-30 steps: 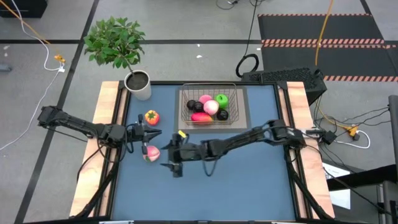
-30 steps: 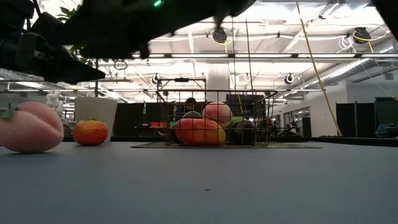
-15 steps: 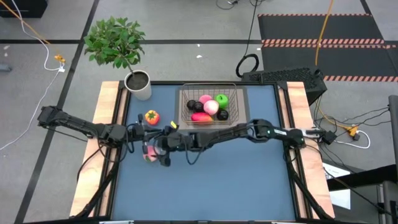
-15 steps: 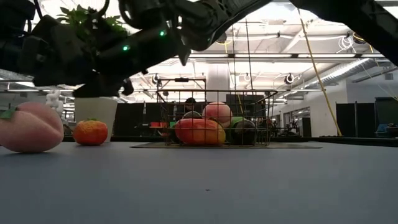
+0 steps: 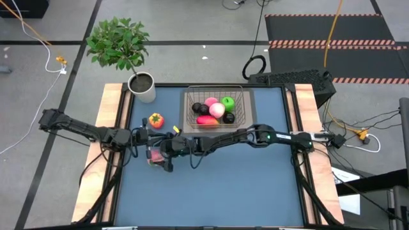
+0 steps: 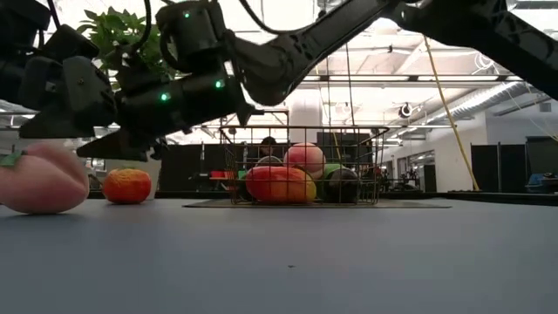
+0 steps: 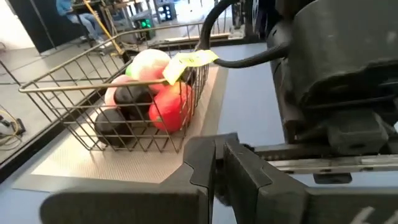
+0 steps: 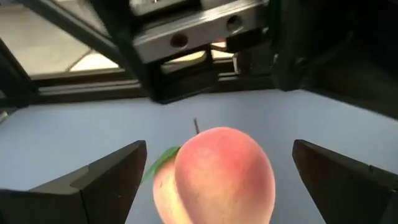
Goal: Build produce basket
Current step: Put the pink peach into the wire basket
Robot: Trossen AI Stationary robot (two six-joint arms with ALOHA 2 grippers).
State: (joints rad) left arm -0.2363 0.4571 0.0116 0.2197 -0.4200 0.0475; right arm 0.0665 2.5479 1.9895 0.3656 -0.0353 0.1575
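Note:
The pink peach lies on the blue table near its left side, also seen as the peach in the high view and the peach in the low view. My right gripper reaches across the table and is open, its fingers still above the peach. My left gripper hovers shut just beyond the peach, toward the far edge. The wire basket sits at the far middle with several fruits inside. The orange-red fruit with a green top rests on the table to the basket's left.
A white pot with a leafy plant stands at the far left corner. The two arms are close together over the peach. The basket rests on a tan mat. Bare blue table stretches along the near side and to the right.
My right gripper has moved toward the table's left and down toward the peach, and its open fingers are still above the fruit. The peach and the other fruits have stayed where they were.

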